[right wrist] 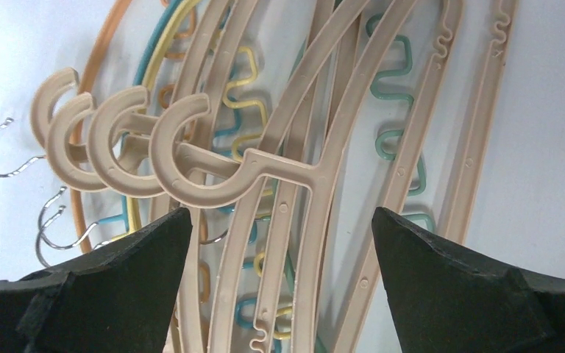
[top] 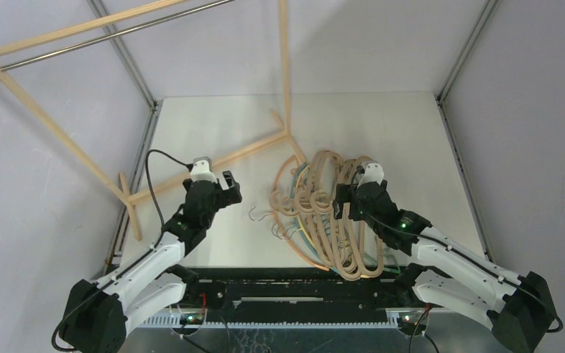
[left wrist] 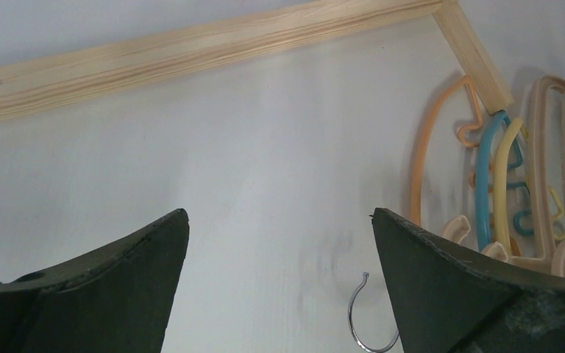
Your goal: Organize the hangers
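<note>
top view: we saw the hangers (top: 331, 220) heaped on the counter (top: 382, 125), right of centre; left hand (top: 231, 187) wide open over bare counter, right hand (top: 338, 201) wide open above the heap | left wrist: left hand spread and empty, a metal hook (left wrist: 350, 312) between its jaws (rack frame (left wrist: 191, 55) beyond) | right wrist: we saw spread jaws flanking beige hanger arms, gripping none

I see a white table (top: 390, 125) carrying one heaped pile of hangers (top: 327, 220), right of centre and running toward the near edge. Their small metal hooks (top: 259, 215) point left onto bare tabletop. The light-wood foot of the rack frame (top: 254, 148) lies slantwise across the far-left part, and its right end reaches the pile's far edge.
</note>
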Robot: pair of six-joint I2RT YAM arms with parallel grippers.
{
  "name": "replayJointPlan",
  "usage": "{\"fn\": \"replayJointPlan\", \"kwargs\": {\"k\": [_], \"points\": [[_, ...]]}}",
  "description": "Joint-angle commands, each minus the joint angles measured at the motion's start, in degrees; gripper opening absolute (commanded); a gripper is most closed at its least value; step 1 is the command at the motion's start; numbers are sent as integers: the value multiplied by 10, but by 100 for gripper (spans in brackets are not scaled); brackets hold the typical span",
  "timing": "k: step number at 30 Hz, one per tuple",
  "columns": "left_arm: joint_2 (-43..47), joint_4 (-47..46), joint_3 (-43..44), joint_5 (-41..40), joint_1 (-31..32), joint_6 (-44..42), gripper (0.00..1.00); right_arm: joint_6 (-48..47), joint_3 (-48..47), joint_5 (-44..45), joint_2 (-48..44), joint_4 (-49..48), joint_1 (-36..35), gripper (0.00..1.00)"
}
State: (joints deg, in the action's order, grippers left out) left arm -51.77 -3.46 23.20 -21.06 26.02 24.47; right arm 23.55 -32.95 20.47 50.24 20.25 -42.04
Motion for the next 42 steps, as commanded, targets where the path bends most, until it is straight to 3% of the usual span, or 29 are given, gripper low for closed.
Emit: {"fn": "replayJointPlan", "kwargs": {"k": [1, 12, 17, 25, 31, 36, 42], "points": [[14, -11, -5, -10, 3, 1, 100, 17, 1, 6, 35, 5, -8, 100], [13, -15, -11, -11, 3, 6, 100, 100, 17, 36, 117, 48, -49, 92], [15, -18, -14, -6, 3, 10, 100, 127, 28, 52, 93, 77, -48, 73], [9, -25, -20, -4, 3, 13, 100, 142, 44, 33, 62, 84, -46, 62], [1, -25, -15, -4, 3, 11, 99, 146, 45, 31, 15, 89, -52, 61], [-2, -25, -13, -4, 3, 10, 100, 150, 45, 44, -39, 111, -49, 65], [-4, -25, -13, 3, 3, 15, 99, 164, 46, -9, -5, 131, -8, 61]]}}
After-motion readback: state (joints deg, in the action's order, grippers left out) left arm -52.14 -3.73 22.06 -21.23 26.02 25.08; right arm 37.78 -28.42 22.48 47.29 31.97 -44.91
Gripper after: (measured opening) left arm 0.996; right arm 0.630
